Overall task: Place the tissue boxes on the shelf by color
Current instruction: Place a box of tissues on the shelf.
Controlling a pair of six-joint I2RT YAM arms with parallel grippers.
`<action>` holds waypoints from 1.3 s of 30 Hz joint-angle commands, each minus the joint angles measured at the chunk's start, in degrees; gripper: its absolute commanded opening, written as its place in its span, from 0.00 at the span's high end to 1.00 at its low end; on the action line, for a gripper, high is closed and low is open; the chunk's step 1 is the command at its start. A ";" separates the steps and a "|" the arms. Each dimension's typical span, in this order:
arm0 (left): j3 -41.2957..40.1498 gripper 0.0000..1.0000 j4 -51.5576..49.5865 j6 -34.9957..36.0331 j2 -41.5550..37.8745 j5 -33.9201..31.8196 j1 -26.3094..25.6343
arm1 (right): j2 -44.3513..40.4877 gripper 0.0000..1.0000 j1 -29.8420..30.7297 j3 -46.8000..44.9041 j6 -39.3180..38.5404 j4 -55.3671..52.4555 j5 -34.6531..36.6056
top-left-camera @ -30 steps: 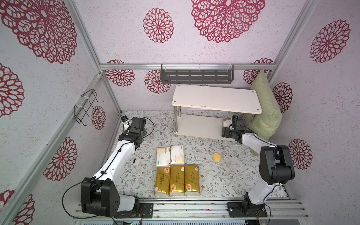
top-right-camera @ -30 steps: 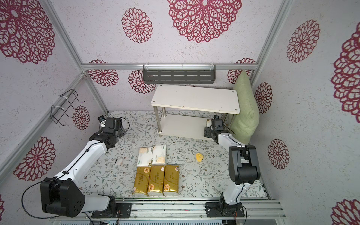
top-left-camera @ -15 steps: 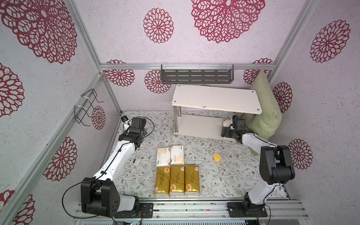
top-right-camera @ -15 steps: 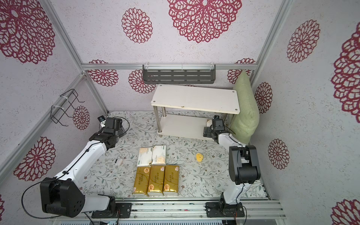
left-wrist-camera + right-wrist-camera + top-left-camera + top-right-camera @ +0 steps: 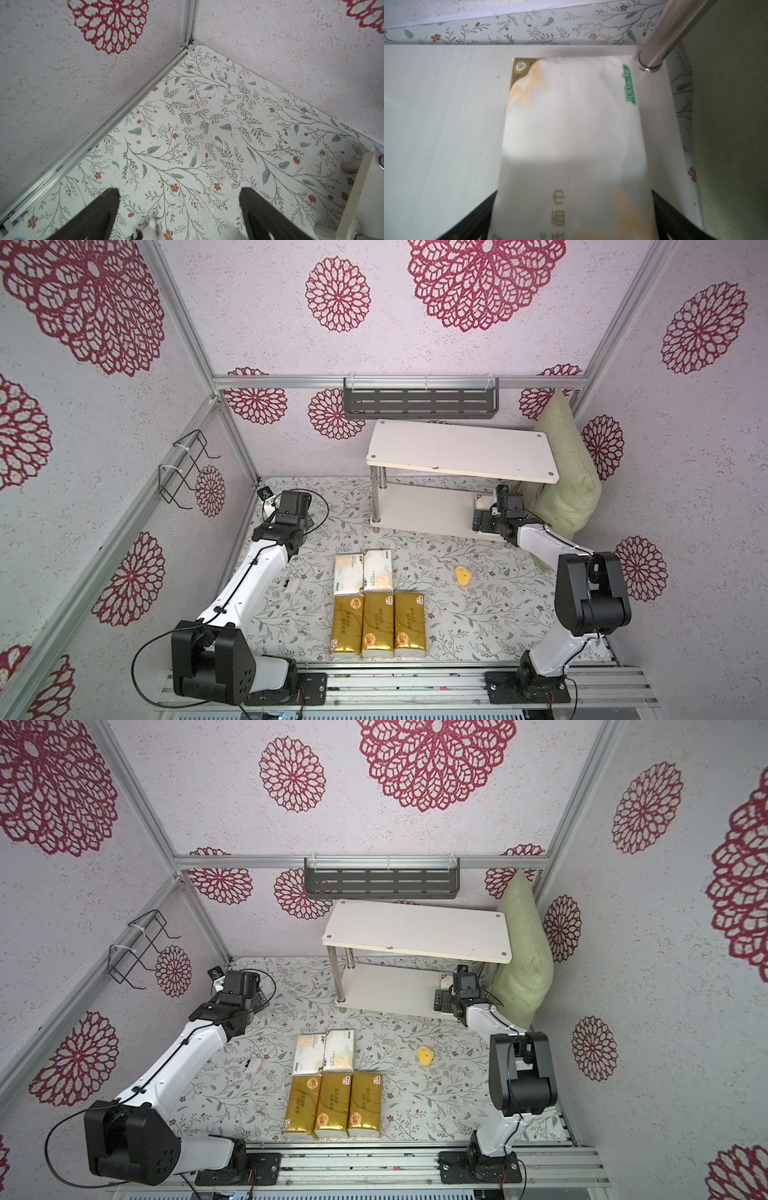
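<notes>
Tissue boxes (image 5: 377,624) before white shelf (image 5: 461,452)

Shelf (image 5: 461,450): low white rack, two boards on chrome legs, upright at the far side of the table.
Gold packs (image 5: 377,624): three, shiny, lying flat in a row near the front edge, sides touching.
White packs (image 5: 377,570): two, with orange patches and green print, flat and side by side, just behind the gold row.
Third white pack (image 5: 571,135): flat on the lower board (image 5: 424,508), right end, far corner just beside a leg. It looks square to the board, but the view is blurred.

Yellow lump (image 5: 463,575); green cushion (image 5: 562,472); grey wall rack (image 5: 419,403).
</notes>
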 commanded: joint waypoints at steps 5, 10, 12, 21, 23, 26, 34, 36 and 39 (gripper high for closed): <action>0.09 0.03 0.10 0.63 -1.29 0.02 -0.67 | -4.51 0.01 -0.45 1.23 -1.10 0.40 0.14; 0.09 0.03 0.18 0.50 -1.29 0.01 -0.61 | -5.39 0.01 -0.40 1.57 -1.42 -0.34 0.23; 0.17 0.03 0.26 0.55 -1.20 0.17 -0.65 | -5.71 0.01 -0.40 1.66 -1.54 -0.57 0.09; 0.26 0.03 0.45 0.54 -1.07 0.59 -0.70 | -7.50 0.01 -0.44 1.92 -1.63 -1.35 0.14; 0.25 0.03 0.45 0.55 -0.96 0.66 -0.65 | -7.84 0.01 -0.40 2.10 -1.63 -1.62 0.05; 0.27 0.03 0.54 0.48 -0.94 0.77 -0.71 | -8.51 0.01 -0.31 2.07 -1.55 -2.00 -0.16; 0.61 0.02 0.77 0.38 -0.70 1.08 -0.72 | -10.87 0.01 0.61 1.20 -0.93 -2.54 -1.50; 0.70 0.03 0.80 0.35 -0.60 1.21 -0.66 | -11.69 0.01 1.13 0.33 -0.67 -2.16 -1.74; 0.79 0.03 0.89 0.37 -0.41 1.30 -0.64 | -12.88 0.01 1.76 -1.02 0.07 -1.61 -1.95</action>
